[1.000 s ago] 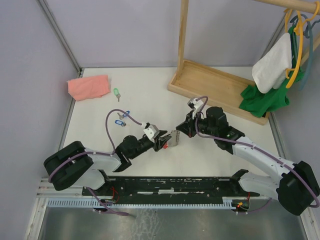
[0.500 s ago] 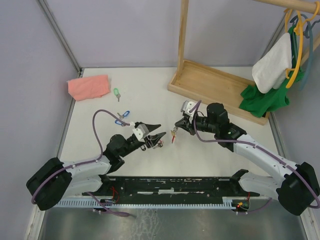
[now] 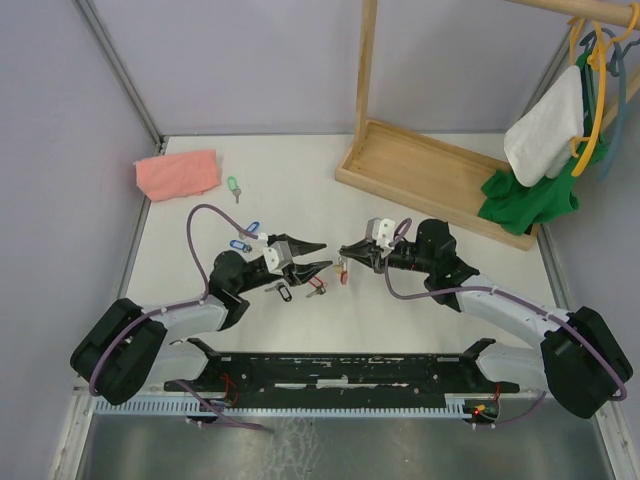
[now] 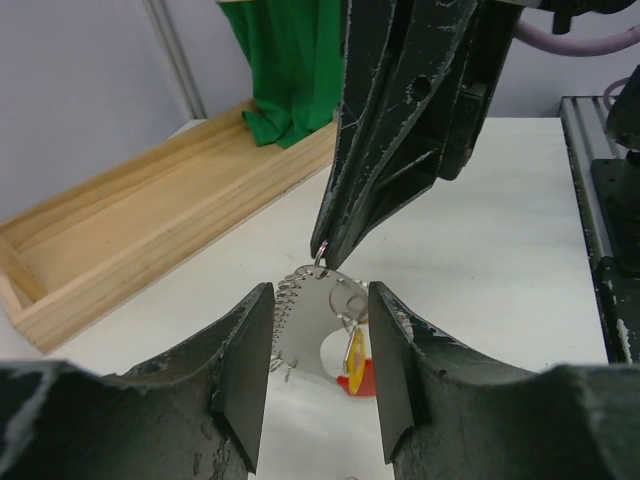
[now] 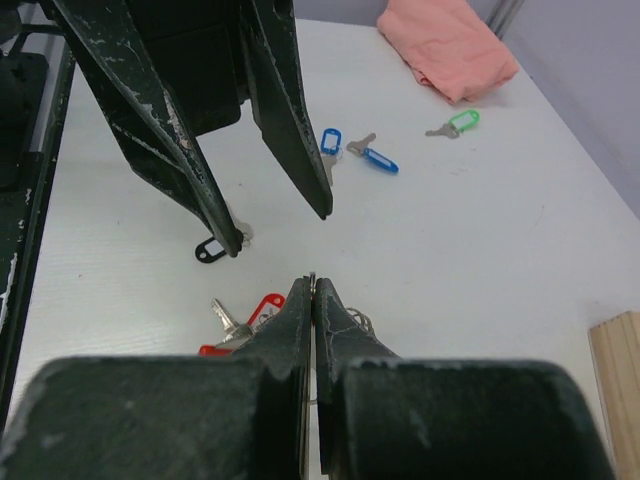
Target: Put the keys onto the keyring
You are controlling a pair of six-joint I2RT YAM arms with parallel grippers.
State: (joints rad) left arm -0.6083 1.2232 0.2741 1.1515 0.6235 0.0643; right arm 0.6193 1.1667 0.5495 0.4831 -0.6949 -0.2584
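Note:
My right gripper [image 3: 345,250] is shut on the top of the keyring [image 4: 305,322], a silver coiled-wire loop that hangs from its tip [image 5: 313,285]. A yellow-tagged key [image 4: 355,352] hangs on the loop in front of a red piece [image 4: 364,381]. My left gripper [image 3: 312,257] is open, level with the loop, which hangs just past its fingertips [image 4: 262,300], apart from the pads. A black-tagged key [image 3: 283,292] and a red-tagged key [image 3: 316,285] lie on the table below. Two blue-tagged keys [image 3: 244,238] and a green-tagged key [image 3: 233,185] lie farther left.
A pink cloth [image 3: 177,173] lies at the back left. A wooden rack base [image 3: 430,175] with an upright post stands at the back right, with green and white clothes [image 3: 545,150] on hangers beside it. Grey walls close in the left side and the back.
My left gripper has risen, its jaws now wider. My right gripper has swung left and holds the keyring.

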